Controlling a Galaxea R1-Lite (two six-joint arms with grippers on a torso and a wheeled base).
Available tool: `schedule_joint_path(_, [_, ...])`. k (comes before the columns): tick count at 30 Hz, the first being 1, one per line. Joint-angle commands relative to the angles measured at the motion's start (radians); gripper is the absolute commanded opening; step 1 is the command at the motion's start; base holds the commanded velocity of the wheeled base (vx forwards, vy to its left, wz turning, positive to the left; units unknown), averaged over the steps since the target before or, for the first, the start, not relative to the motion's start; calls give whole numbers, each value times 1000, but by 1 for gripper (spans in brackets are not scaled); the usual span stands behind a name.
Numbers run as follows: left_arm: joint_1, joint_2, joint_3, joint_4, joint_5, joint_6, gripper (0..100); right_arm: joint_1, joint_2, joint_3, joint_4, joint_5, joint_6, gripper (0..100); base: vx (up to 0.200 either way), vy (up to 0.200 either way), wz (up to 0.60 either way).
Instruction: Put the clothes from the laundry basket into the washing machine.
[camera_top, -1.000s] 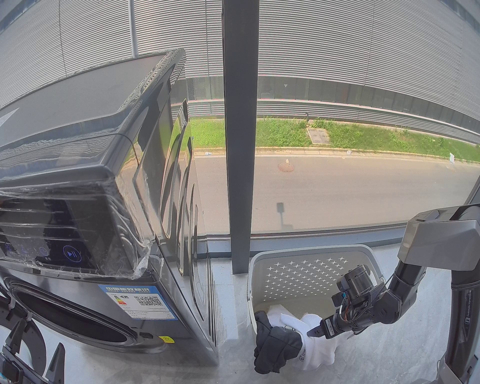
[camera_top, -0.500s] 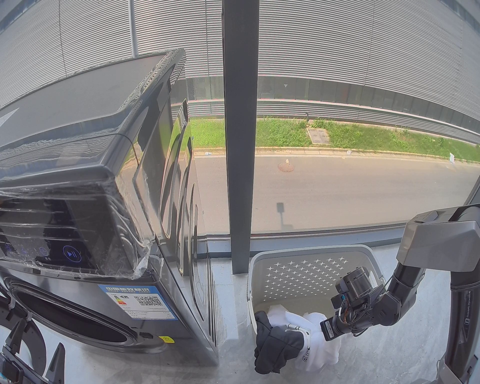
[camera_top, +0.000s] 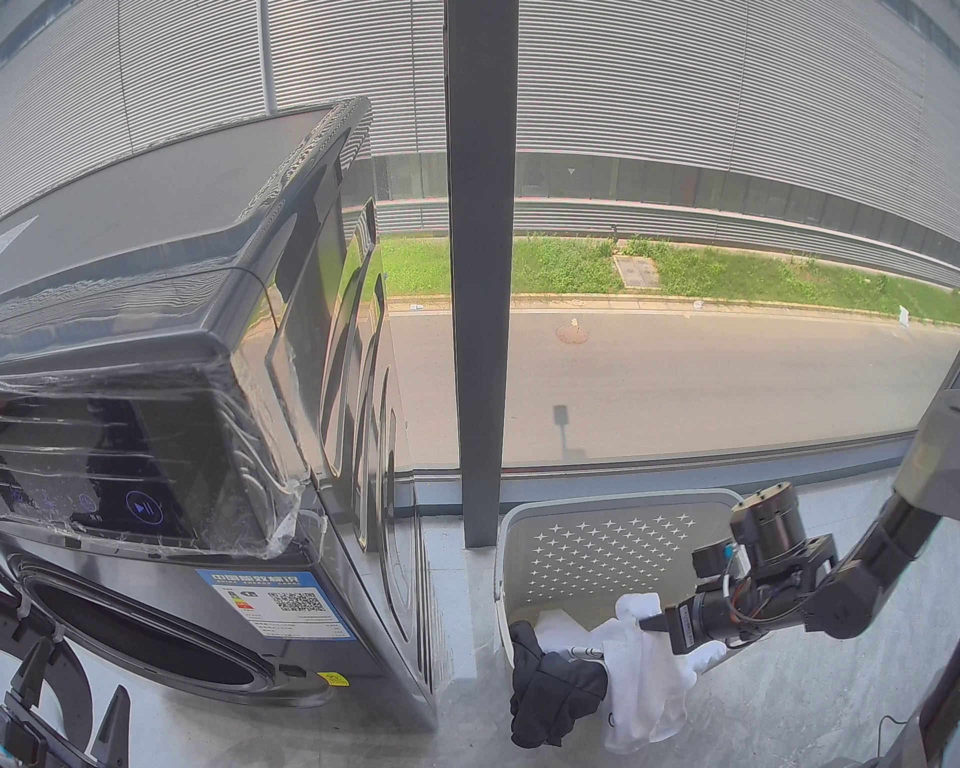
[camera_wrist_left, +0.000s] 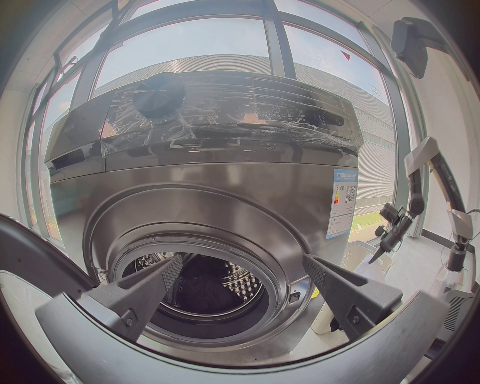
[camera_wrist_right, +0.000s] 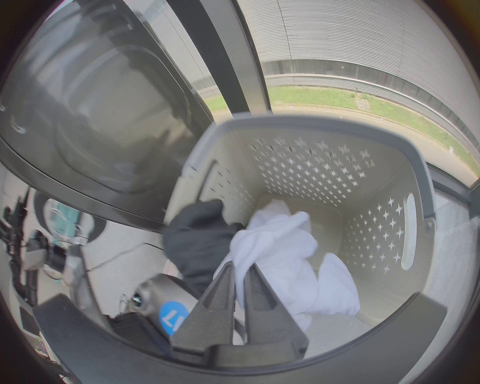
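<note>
Our right fingers (camera_wrist_right: 216, 299) pinch the crumpled white garment (camera_wrist_right: 280, 250), left fingers (camera_wrist_left: 345, 296) spread; we should raise it clear of the rim of the pale perforated plastic basket (camera_top: 610, 499).

bright daylight pours in through the far window (camera_top: 650, 380) and lights the pale floor (camera_top: 800, 700) evenly. the near front of the washing machine (camera_top: 200, 300) sits in shade, its plastic wrap (camera_wrist_left: 225, 115) catching glare. both wrist views bend strongly and darken toward their edges.

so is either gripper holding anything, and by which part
The right gripper is shut on the white garment, pinching a bunched fold near its top. The left gripper is open and holds nothing.
</note>
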Motion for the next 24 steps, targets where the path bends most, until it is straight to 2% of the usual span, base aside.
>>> schedule_joint_path(1, [0,-16,18,-1,0,-1,100,-12,-518,140,-20,249,132,0,0,0,0])
schedule_joint_path(2, [0,-16,18,-1,0,1,100,-12,-570,148,-20,280,160,0,0,0,0])
schedule_joint_path(3, [0,-16,18,-1,0,1,100,-12,-570,148,-20,280,160,0,0,0,0])
schedule_joint_path(4, [0,-16,18,-1,0,1,100,-12,-687,165,-20,327,235,0,0,0,0])
schedule_joint_path(5, [0,-16,18,-1,0,-1,100,-10,-739,172,-20,338,279,0,0,0,0])
schedule_joint_path(10, [0,-16,18,-1,0,1,100,-6,-940,177,-20,340,474,0,0,0,0])
schedule_joint_path(13, [0,-16,18,-1,0,1,100,-6,-1034,177,-20,340,523,0,0,0,0])
schedule_joint_path(16, [0,-16,18,-1,0,1,100,-4,-1100,183,-20,340,526,0,0,0,0])
schedule_joint_path(18, [0,-16,16,-1,0,1,100,-6,-1129,198,-20,337,496,0,0,0,0])
schedule_joint_path(19, [0,-16,18,-1,0,1,100,-4,-1141,208,-20,337,464,0,0,0,0])
schedule_joint_path(23, [0,-16,16,-1,0,1,100,-4,-1149,238,-19,334,267,0,0,0,0])
schedule_joint_path(24, [0,-16,16,-1,-2,2,100,-4,-1147,235,-19,332,241,0,0,0,0])
